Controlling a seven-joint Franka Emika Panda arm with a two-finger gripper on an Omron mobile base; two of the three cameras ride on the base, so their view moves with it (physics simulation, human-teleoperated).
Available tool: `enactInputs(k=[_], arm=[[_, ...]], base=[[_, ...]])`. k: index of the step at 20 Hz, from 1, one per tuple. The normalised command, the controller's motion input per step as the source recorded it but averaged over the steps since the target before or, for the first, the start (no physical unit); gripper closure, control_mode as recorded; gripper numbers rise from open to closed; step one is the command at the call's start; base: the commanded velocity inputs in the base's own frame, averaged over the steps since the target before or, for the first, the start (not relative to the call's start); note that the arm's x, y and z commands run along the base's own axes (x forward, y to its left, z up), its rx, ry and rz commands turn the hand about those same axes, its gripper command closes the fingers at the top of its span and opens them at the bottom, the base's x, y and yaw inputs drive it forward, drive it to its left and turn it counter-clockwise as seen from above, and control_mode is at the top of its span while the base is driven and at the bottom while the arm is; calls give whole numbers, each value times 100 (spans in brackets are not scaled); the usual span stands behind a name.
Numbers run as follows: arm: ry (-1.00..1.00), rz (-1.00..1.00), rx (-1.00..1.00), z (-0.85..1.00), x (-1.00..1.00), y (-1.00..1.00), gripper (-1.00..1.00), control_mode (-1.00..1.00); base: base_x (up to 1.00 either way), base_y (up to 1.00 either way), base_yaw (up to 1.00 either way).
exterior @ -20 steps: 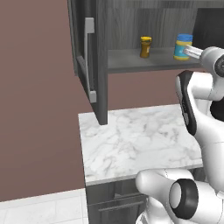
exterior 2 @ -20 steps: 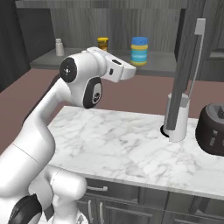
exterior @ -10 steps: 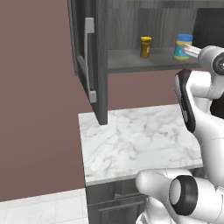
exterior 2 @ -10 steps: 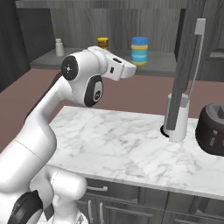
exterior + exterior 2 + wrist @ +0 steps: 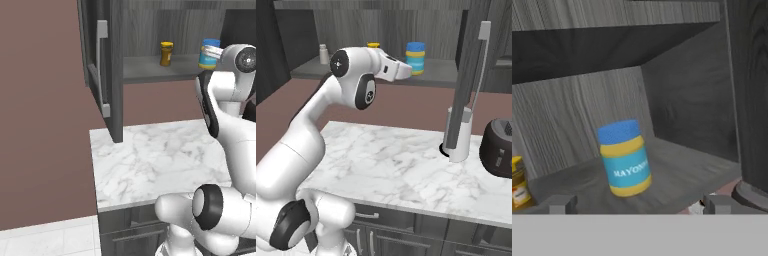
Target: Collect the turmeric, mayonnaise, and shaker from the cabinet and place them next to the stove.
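Inside cabinet [image 5: 677, 90], mayonnaise [image 5: 625, 158] stands ahead of wide-spread pincer [image 5: 637, 204].

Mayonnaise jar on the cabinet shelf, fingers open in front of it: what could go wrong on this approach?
1. In the hand view the mayonnaise jar sits left of centre between the open fingers; a straight push may nudge or tip it rather than straddle it.
2. The turmeric jar stands close on its left, so a correction that way might clip it.
3. The open cabinet door hangs near the shelf's right side; the arm could brush it when withdrawing.
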Motion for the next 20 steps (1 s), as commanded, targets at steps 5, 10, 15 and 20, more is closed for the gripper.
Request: enactInputs(k=[5, 10, 15, 20], arm=[[1, 1, -1, 15, 26, 10, -100, -100], [1, 1, -1, 4, 35, 2, -100, -100], [0, 0, -5, 0, 26, 0, -100, -100], [0, 0, -9, 0, 31, 0, -100, -100]], base=[[0, 0, 0], [0, 0, 0], [0, 0, 0], [0, 0, 0]])
